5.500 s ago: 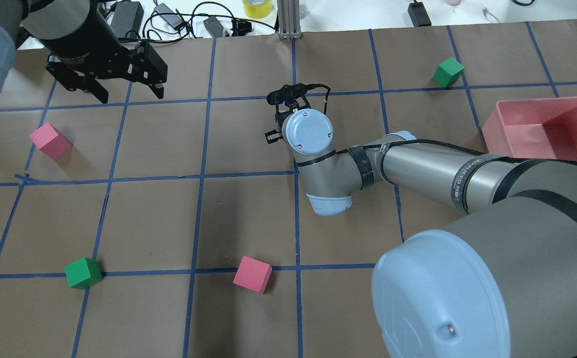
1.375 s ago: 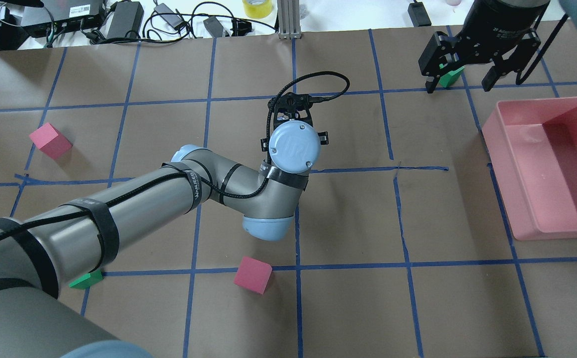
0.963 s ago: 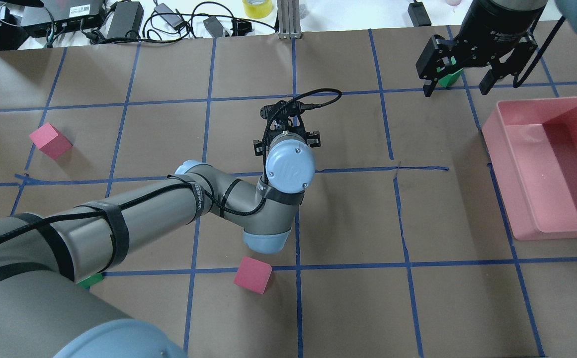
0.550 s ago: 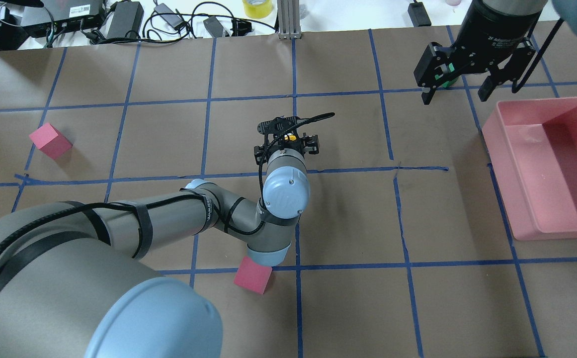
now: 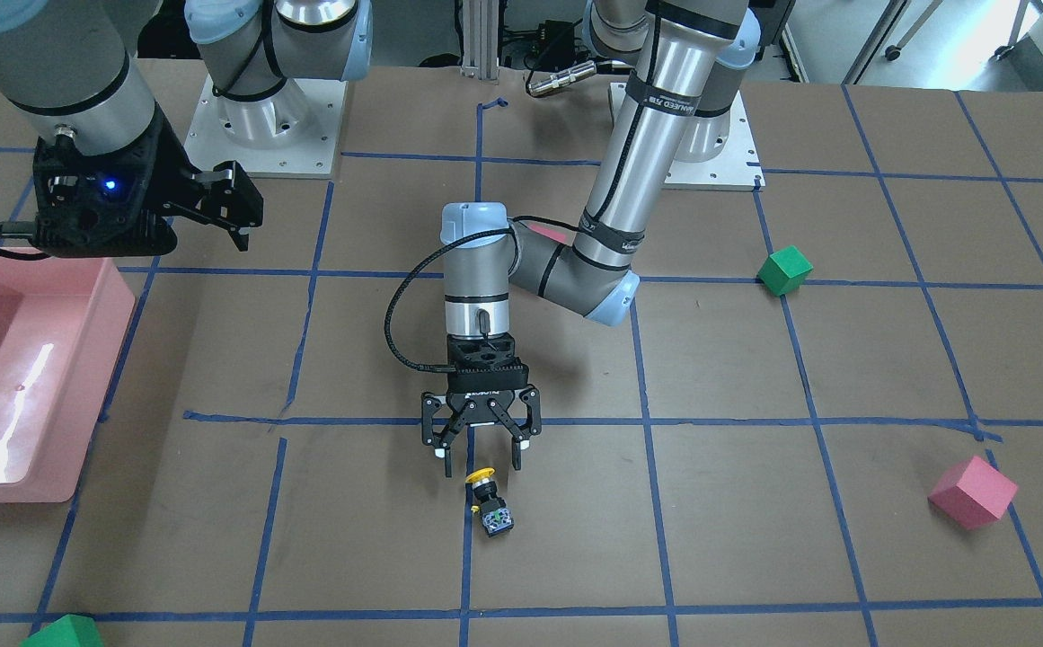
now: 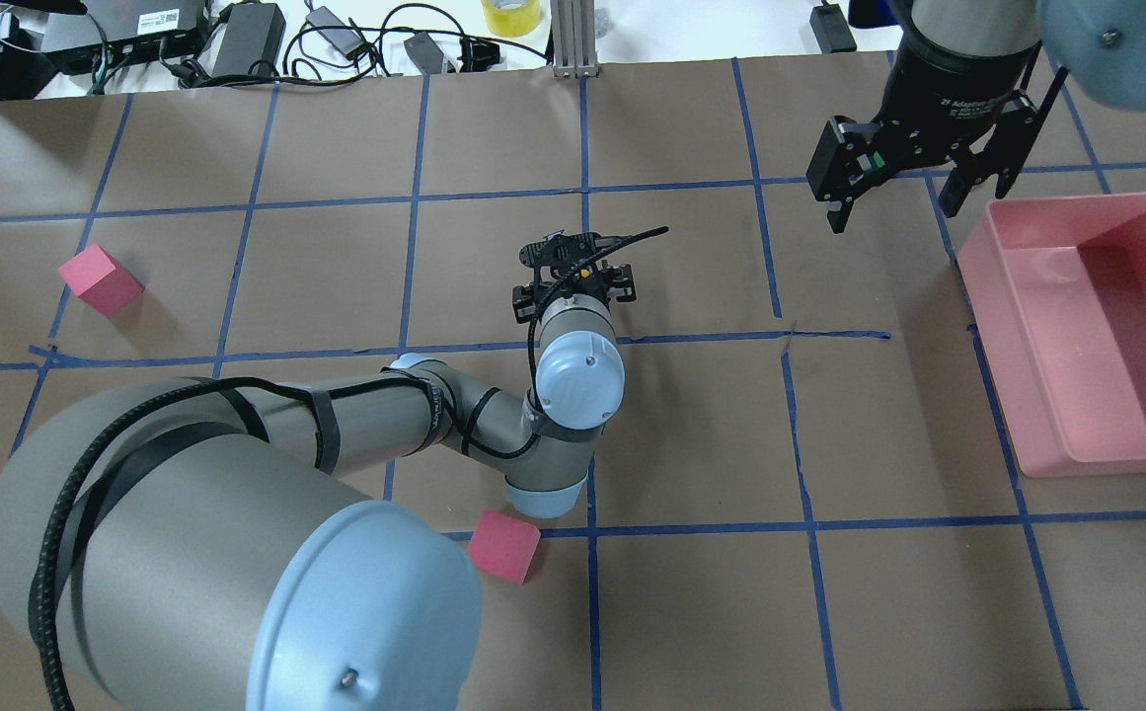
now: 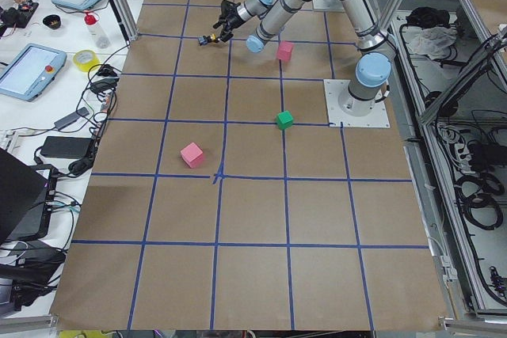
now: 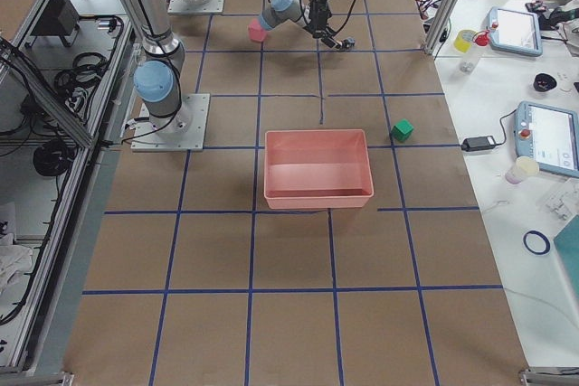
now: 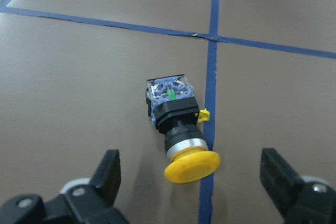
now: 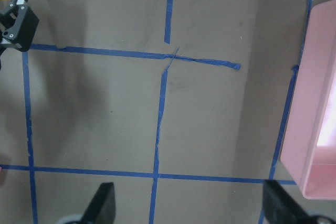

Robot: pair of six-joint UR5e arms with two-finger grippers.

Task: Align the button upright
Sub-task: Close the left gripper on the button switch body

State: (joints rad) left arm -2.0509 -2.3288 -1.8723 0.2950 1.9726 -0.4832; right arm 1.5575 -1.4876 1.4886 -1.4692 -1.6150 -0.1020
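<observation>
Found button (image 5: 488,505) on its side, cap on tape line (image 9: 212,19), pointing at left gripper (image 5: 481,466) just beside it. Noted that and right gripper (image 6: 893,212) spread wide, empty. Risk: squeezing round cap may roll or squirt button away; off-centre pinch would twist it.

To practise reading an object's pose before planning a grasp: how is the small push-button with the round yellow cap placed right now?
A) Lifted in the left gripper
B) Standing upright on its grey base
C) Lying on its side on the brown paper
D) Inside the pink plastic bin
C: the left wrist view shows the yellow-capped push-button lying on its side on the brown paper-covered table, between the fingers of the open left gripper, which do not touch it.
</observation>
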